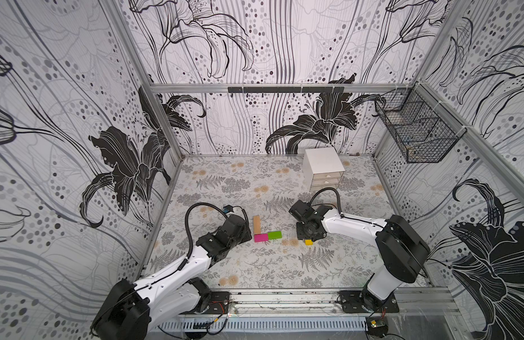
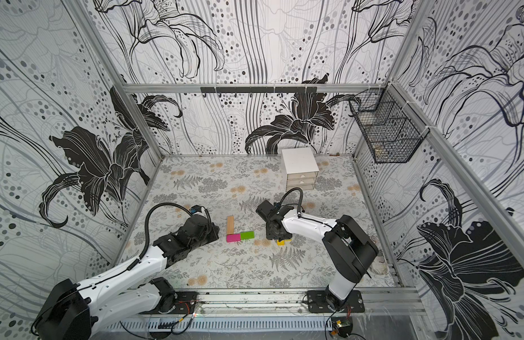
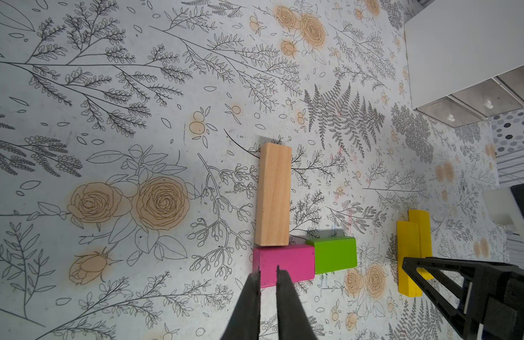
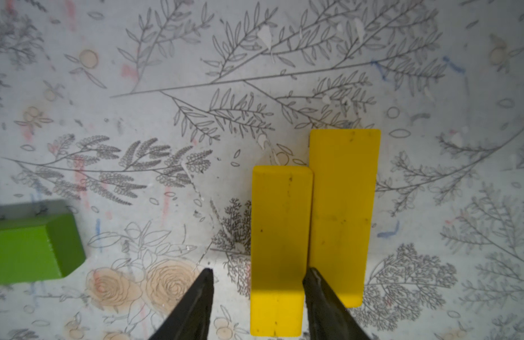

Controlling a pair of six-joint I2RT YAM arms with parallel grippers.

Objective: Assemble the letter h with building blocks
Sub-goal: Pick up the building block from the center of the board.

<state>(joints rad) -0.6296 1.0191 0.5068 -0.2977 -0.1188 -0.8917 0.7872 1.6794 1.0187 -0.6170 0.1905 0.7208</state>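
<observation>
Right gripper (image 4: 259, 269), jaws apart, straddles a yellow block (image 4: 279, 220) touching the second yellow block (image 4: 343, 191); left gripper (image 3: 267, 270), barely apart, sits by pink block (image 3: 287, 260).

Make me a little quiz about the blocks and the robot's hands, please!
1. Which colour is the block between the open jaws of the right gripper? A) yellow B) green C) pink
2. True or false: the green block touches the pink block.
3. How many blocks show in the left wrist view?

Key: 1. A, a yellow block. 2. True, they sit side by side. 3. Five: one tan block, one pink, one green, two yellow.
</observation>
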